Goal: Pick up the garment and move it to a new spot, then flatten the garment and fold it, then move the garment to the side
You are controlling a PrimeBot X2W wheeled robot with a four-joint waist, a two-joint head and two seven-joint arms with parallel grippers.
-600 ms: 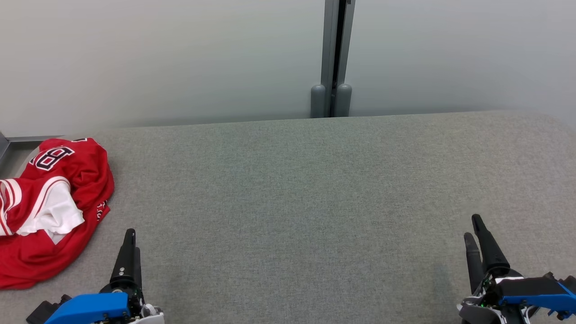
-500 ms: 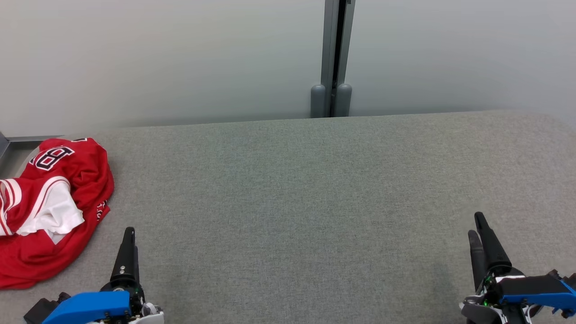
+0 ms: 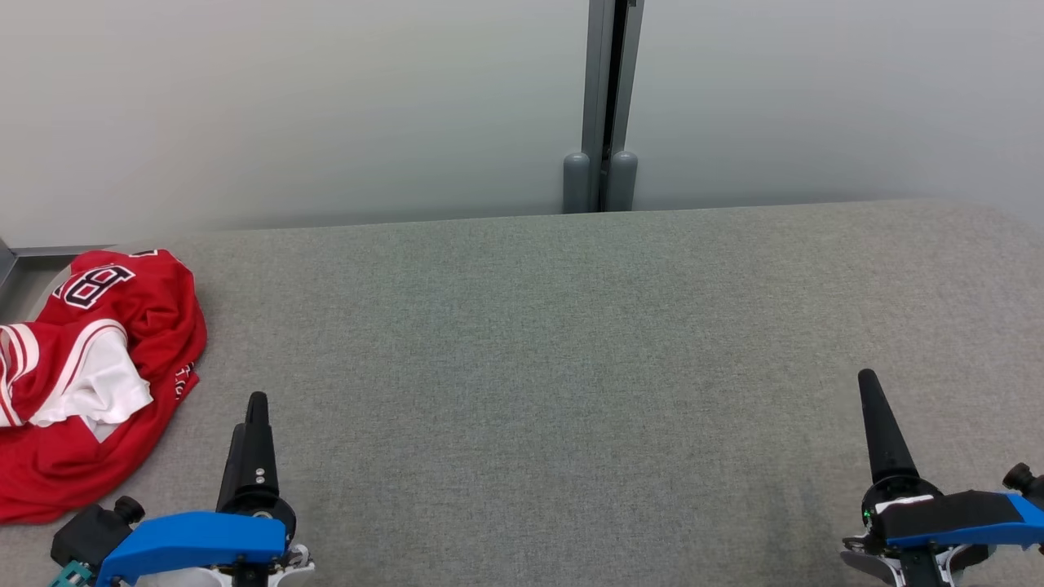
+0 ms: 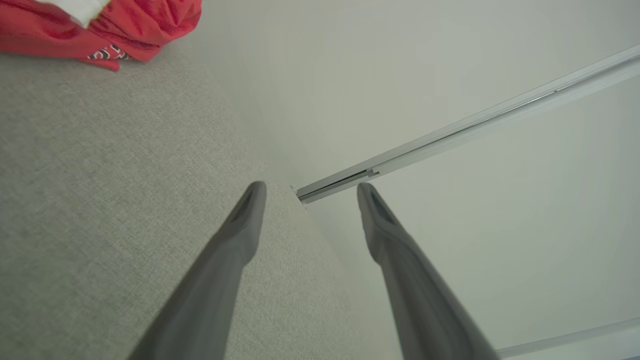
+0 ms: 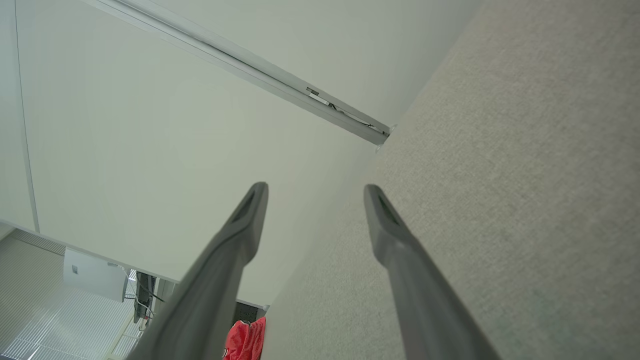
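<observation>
The garment is a red jersey with white trim and a dark number, lying crumpled at the left end of the grey table. A corner of the garment appears at the top left of the left wrist view, and a red scrap of the garment shows low in the right wrist view. My left gripper hovers at the lower left, just right of the jersey and apart from it; its jaws stand open and empty. Over bare cloth at the lower right, my right gripper is open with nothing in it.
A pale wall with a grey vertical post stands right behind the table's far edge. The table's rounded right end curves away at the upper right. A metal frame corner shows beyond the jersey at the far left.
Both grippers have shifted: the left one moved slightly right and forward, the right one rose a little and turned so its two fingers line up. The garment has not moved.
</observation>
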